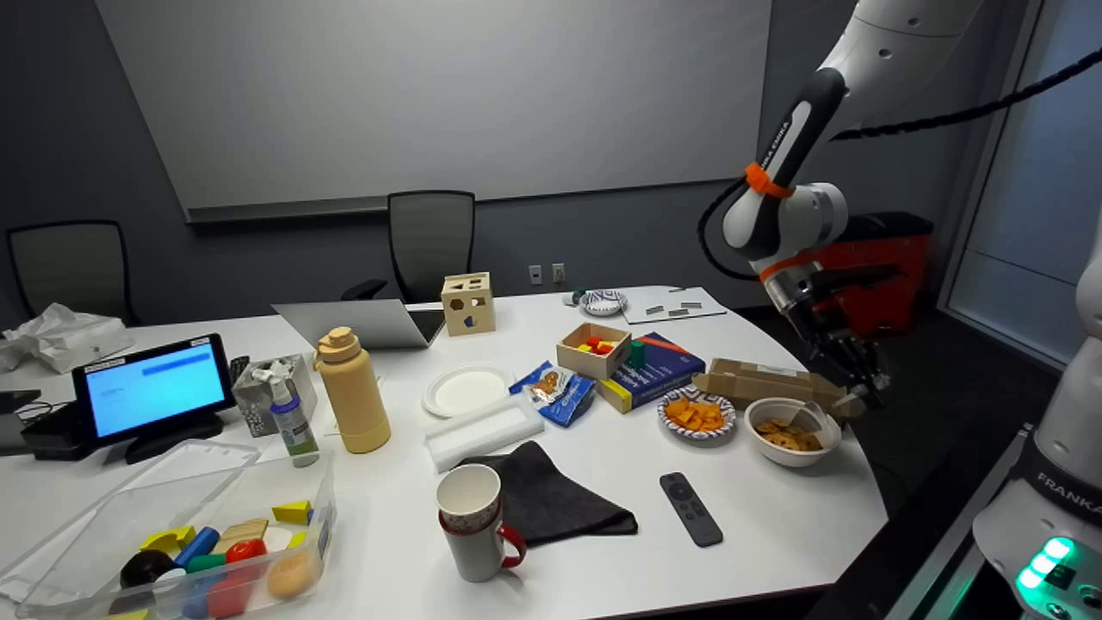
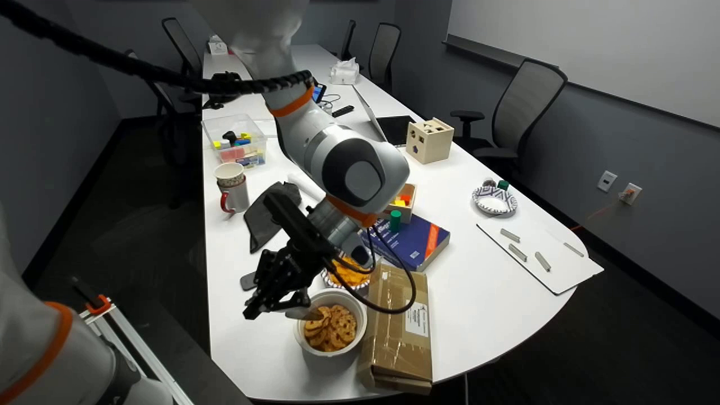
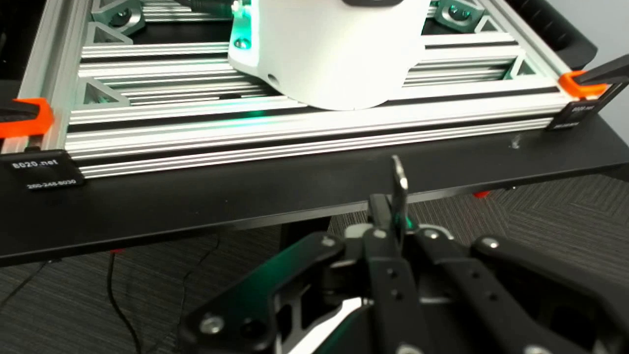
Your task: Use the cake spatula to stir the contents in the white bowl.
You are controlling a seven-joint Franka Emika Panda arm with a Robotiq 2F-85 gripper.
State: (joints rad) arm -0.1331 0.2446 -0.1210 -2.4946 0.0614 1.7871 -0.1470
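Observation:
The white bowl (image 1: 788, 460) stands near the table's end, with round brown-orange crisps (image 2: 333, 332) inside; the bowl also shows in an exterior view (image 2: 332, 354). My gripper (image 1: 868, 386) is beside and above the bowl's rim, tilted; it also shows in an exterior view (image 2: 275, 304). It is shut on the cake spatula (image 2: 301, 313), whose blade reaches over the rim into the bowl and touches or nearly touches the crisps. In the wrist view the spatula (image 3: 399, 189) shows edge-on between the fingertips (image 3: 397, 221). The spatula's handle is mostly hidden by the fingers. The bowl is out of the wrist view.
A long cardboard box (image 2: 396, 332) lies right beside the bowl. A smaller patterned bowl (image 1: 699, 436) of orange chips stands close by. A blue book (image 1: 659, 372), a black remote (image 1: 691, 510) and a dark cloth (image 1: 560, 499) lie farther along. The robot's base (image 3: 334, 54) fills the upper wrist view.

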